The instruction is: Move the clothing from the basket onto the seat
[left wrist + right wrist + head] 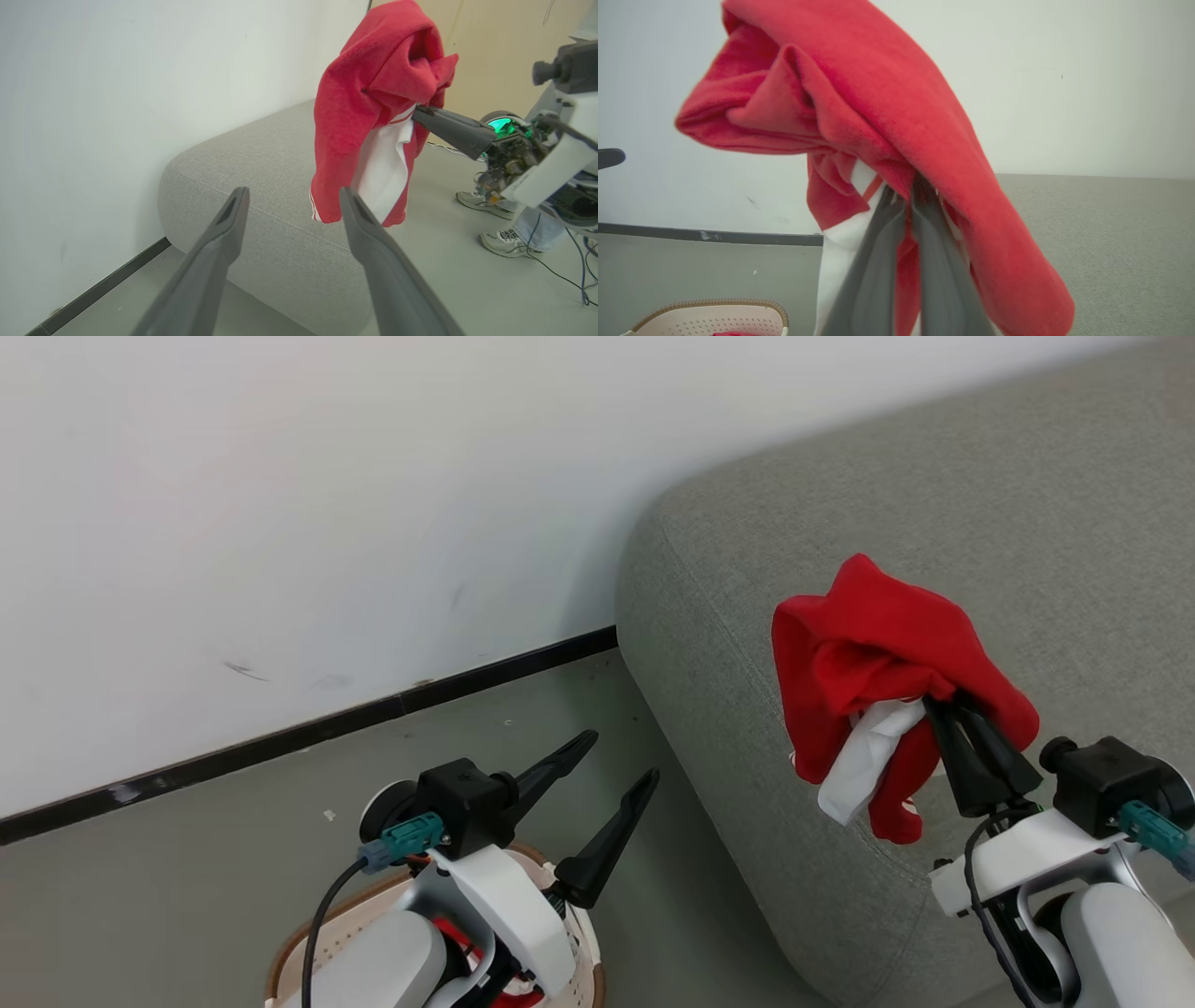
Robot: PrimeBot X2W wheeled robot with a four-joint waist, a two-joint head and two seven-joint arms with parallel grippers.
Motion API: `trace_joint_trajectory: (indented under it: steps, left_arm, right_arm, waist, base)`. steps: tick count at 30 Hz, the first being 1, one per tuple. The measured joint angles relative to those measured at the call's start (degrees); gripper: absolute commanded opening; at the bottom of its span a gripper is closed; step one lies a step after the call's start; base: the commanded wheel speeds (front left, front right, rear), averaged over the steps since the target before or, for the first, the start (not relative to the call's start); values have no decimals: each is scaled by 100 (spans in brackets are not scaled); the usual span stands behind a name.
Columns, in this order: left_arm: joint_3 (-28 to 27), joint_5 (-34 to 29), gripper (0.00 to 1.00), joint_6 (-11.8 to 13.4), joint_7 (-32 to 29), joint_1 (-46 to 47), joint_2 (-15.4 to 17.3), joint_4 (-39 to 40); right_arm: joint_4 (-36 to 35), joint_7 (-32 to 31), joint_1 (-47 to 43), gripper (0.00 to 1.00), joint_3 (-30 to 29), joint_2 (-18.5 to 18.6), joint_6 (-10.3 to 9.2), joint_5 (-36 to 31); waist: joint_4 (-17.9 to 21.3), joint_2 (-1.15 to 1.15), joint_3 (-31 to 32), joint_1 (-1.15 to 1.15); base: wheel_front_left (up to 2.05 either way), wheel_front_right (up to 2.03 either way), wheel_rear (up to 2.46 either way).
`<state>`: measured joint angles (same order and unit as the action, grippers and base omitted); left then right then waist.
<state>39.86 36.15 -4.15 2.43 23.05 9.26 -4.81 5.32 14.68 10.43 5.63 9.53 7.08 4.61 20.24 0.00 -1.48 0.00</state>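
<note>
A red garment [878, 653] with a white panel hangs bunched from my right gripper [938, 705], which is shut on it above the grey seat [1027, 504]. The same garment [373, 107] droops over the seat [261, 186] in the left wrist view, and it drapes over my right fingers [878, 261] in the right wrist view. My left gripper [618, 758] is open and holds nothing, above the cream basket [322, 933] at the bottom left. A second red garment [456, 938] peeks out inside the basket [710, 315], mostly hidden by my left arm.
A white wall with a black skirting board [308, 733] runs behind the basket and meets the seat's left end. Grey floor [187, 868] lies between them. A person's feet in grey shoes [504, 233] and cables [574, 280] are on the floor beyond my right arm.
</note>
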Motion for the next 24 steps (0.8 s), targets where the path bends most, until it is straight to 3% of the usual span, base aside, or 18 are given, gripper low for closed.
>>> trace_joint_trajectory:
  steps: [24]
  left_arm:
    - [-96, -43, 100, 82, 15, 1, 158, 202]
  right_arm:
    - [-174, 0, -49, 0, -148, -54, 0, -8]
  waist:
    - [493, 0, -326, 0]
  base:
    - [0, 0, 0]
